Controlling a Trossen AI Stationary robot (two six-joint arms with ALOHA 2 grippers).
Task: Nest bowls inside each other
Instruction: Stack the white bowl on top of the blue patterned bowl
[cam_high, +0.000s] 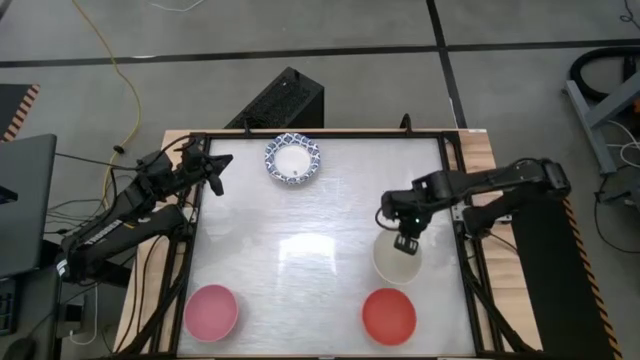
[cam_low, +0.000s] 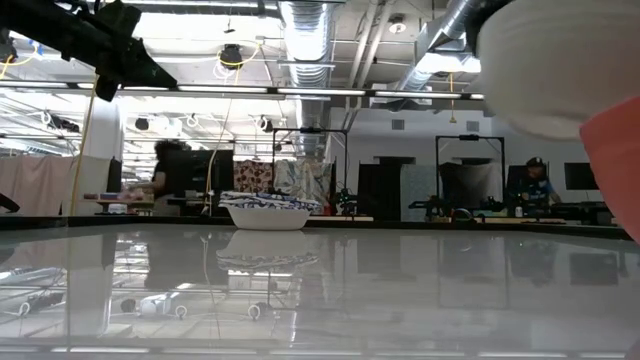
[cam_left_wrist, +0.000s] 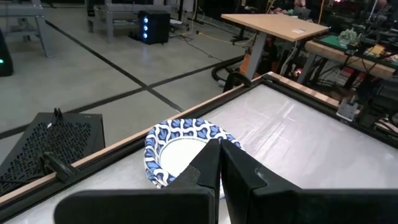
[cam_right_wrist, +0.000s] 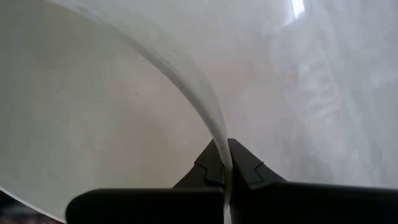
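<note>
A plain white bowl (cam_high: 397, 260) hangs above the table's right side, just beyond the red bowl (cam_high: 389, 315), with my right gripper (cam_high: 405, 240) shut on it. In the low view the white bowl (cam_low: 540, 70) floats above the red bowl (cam_low: 615, 160). The pink bowl (cam_high: 211, 310) rests on its base at the near left. A bowl with a blue-patterned rim (cam_high: 293, 160) stands on its base at the far middle. My left gripper (cam_high: 222, 165) hovers shut, left of that bowl, holding nothing. My right gripper pinches the white bowl's rim (cam_right_wrist: 219, 140), one finger inside the bowl and one outside. The fingers come from above, pointing steeply down. The bowl hangs below them, lifted clear of the table with its opening mostly up.
The table is a glossy white sheet with a dark frame (cam_high: 320, 135) round it. Open surface lies in the middle between the bowls. A black box (cam_high: 280, 100) sits on the floor beyond the far edge. People and benches show in the room behind.
</note>
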